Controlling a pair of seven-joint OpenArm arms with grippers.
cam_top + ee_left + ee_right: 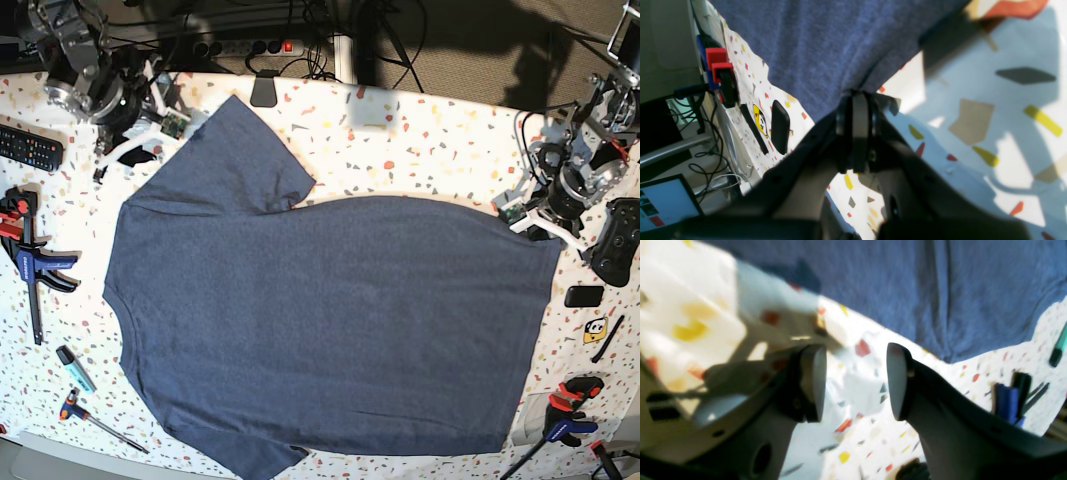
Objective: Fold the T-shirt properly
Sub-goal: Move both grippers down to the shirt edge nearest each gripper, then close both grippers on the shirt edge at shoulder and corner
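The navy-blue T-shirt [330, 320] lies spread flat on the speckled table, plain side up, collar end toward the left and hem toward the right. My left gripper [540, 230] is at the hem's far right corner. In the left wrist view it [857, 96] is shut, with the shirt's edge [826, 43] pinched at its tips. My right gripper [150, 135] is at the far left, just off the upper sleeve. In the right wrist view it [855, 383] is open and empty above bare table, with the shirt [940, 290] a little beyond the fingertips.
A black game controller [615, 240], a small black case [583, 296] and a red-handled clamp [565, 400] lie along the right edge. A remote [30, 148], a blue clamp [30, 262], a marker [75, 368] and a hand tool [95, 420] lie along the left edge.
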